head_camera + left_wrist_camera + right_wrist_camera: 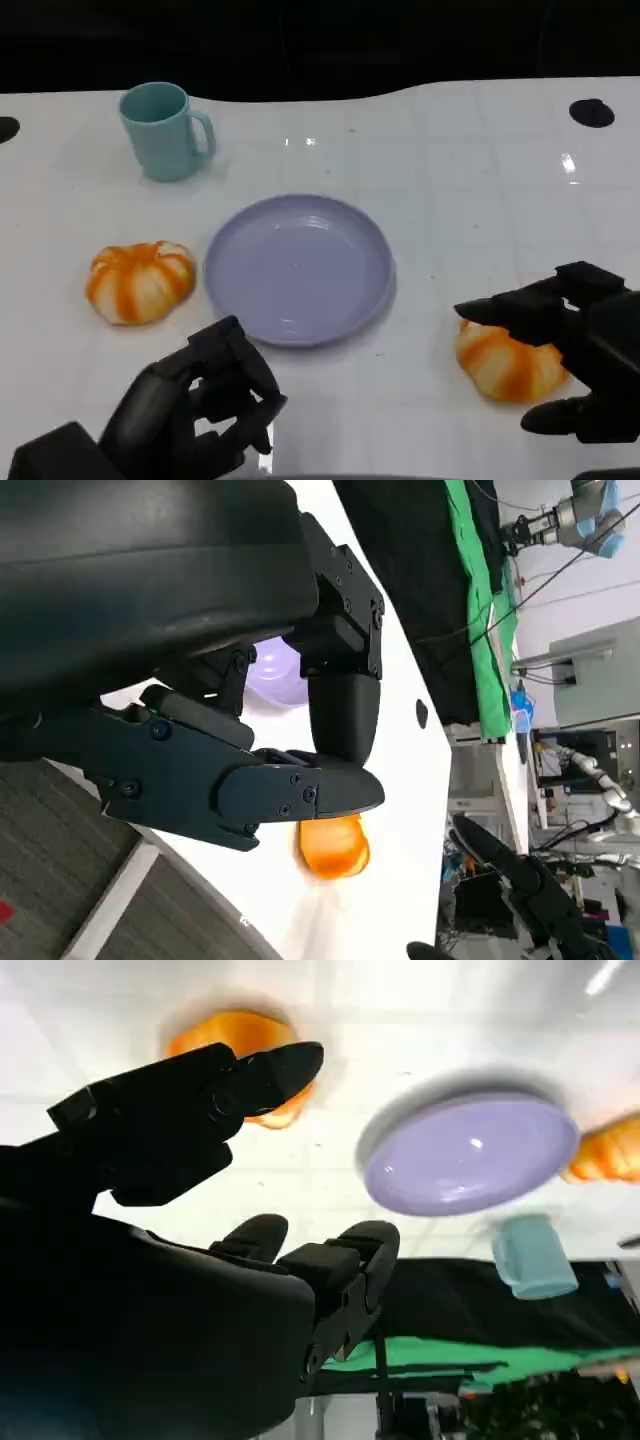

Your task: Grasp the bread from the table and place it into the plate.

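breads: 2 [141,281] [508,361] | plate [300,268]: 1 | mug [163,131]: 1

The right hand [575,345] covers the near bread [505,362] on its upper right side, so contact cannot be told; the left hand [190,415] is cut off by the head view's lower edge

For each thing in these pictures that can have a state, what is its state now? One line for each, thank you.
plate: empty, flat on the table.
bread on the right: on the table, right hand's fingers over it, not lifted.
bread on the left: on the table, untouched.
mug: upright, beyond the plate.
right hand: fingers spread above the right bread, not closed.
left hand: fingers curled in, holds nothing.
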Controlling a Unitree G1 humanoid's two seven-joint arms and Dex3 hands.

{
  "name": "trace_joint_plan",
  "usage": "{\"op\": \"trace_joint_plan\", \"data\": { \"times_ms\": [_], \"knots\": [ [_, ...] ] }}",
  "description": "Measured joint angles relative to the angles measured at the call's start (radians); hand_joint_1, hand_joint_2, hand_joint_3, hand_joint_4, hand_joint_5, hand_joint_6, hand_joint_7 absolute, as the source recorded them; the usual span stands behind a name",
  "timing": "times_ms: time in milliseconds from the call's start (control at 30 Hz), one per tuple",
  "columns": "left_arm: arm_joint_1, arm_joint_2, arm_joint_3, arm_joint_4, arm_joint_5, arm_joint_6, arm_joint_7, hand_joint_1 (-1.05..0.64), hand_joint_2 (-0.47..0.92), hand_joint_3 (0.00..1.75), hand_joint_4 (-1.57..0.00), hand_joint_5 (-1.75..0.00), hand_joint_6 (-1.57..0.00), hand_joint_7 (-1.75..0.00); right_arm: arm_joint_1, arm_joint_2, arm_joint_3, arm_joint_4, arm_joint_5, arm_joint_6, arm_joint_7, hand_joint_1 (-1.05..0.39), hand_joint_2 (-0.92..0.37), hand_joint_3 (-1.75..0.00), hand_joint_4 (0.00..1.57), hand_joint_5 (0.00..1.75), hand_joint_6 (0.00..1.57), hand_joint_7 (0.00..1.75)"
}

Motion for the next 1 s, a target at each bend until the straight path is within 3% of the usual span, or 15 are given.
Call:
{"op": "trace_joint_plan", "data": {
  "times_ms": [333,767,1000],
  "knots": [
    [-0.001,-0.005,-0.011,-0.001,0.007,0.000,0.000,-0.55,0.92,0.43,-0.68,-1.75,-0.46,-1.75,-0.013,-0.001,0.054,-0.009,-0.131,0.036,0.039,-0.38,-0.79,-0.01,0.01,0.58,0.32,0.07],
    [-0.007,-0.012,-0.012,-0.001,0.008,0.002,0.000,-0.55,0.92,0.42,-0.67,-1.75,-0.45,-1.75,-0.136,0.028,0.132,0.252,-0.244,0.071,-0.051,-0.43,-0.85,-0.01,0.04,0.56,0.37,0.04],
    [-0.007,-0.014,-0.012,-0.001,0.007,0.005,0.000,-0.55,0.92,0.42,-0.68,-1.75,-0.45,-1.75,-0.179,0.028,0.156,0.357,-0.252,0.082,-0.082,-0.47,-0.90,-0.02,0.05,0.53,0.37,0.02]
  ]
}}
